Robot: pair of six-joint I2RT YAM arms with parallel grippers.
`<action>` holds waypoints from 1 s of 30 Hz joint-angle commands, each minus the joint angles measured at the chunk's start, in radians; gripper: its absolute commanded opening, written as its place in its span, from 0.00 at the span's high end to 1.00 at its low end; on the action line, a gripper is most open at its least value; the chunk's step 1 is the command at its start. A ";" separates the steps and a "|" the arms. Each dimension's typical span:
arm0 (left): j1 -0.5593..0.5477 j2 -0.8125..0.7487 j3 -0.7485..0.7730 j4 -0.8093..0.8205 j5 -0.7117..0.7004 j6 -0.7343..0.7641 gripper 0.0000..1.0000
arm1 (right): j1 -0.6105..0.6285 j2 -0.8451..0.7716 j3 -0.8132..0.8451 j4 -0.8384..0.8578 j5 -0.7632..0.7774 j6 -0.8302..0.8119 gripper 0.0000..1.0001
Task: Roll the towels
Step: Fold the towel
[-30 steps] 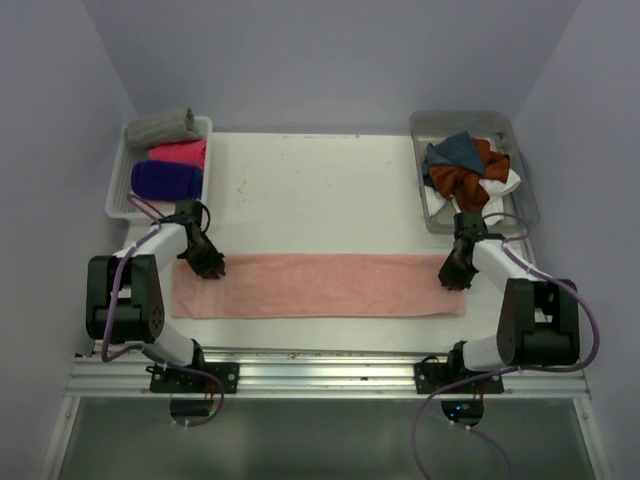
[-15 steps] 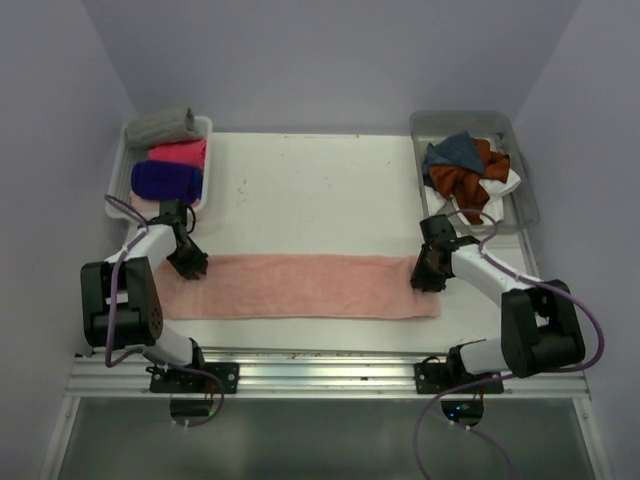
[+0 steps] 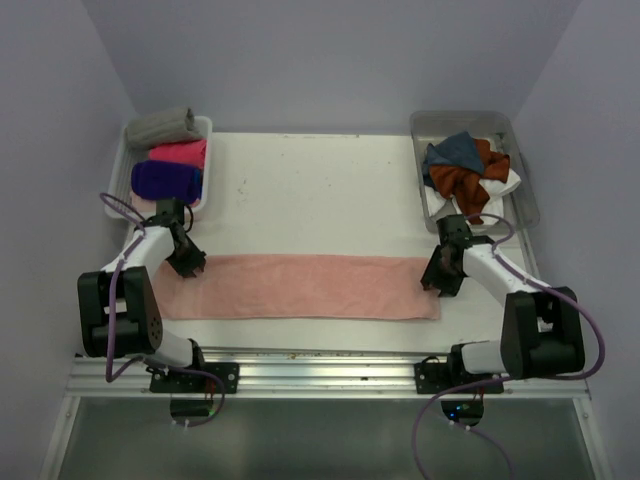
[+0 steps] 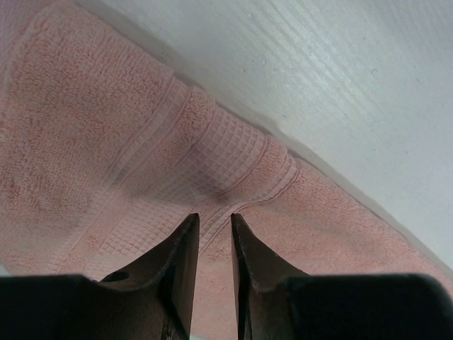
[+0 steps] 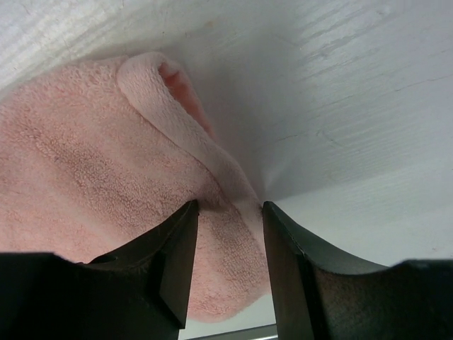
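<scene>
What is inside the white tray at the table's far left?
Four towels lie in the white tray: a grey roll at the far end, a hot pink roll and a purple roll in the middle, a light pink towel nearest. The tray floor under them is covered.

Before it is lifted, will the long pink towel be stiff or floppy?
Probably floppy: the pink towel curls over at its edge by the right gripper. Its looped terry surface likely grips well. Lying flat, it should not roll.
</scene>
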 commanded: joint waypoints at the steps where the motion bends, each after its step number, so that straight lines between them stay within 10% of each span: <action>1: 0.007 -0.020 0.018 0.000 -0.006 0.020 0.72 | -0.001 0.032 -0.009 0.021 -0.061 -0.024 0.54; 6: 0.007 -0.012 0.012 0.003 -0.003 0.020 0.72 | -0.001 0.074 -0.046 0.057 -0.024 -0.010 0.56; 12: 0.007 -0.012 0.000 0.005 0.000 0.028 0.72 | -0.003 0.008 -0.056 0.036 0.065 0.037 0.99; 30: -0.433 0.037 -0.125 0.207 0.224 -0.110 0.72 | -0.105 -0.362 0.285 -0.316 0.327 -0.057 1.00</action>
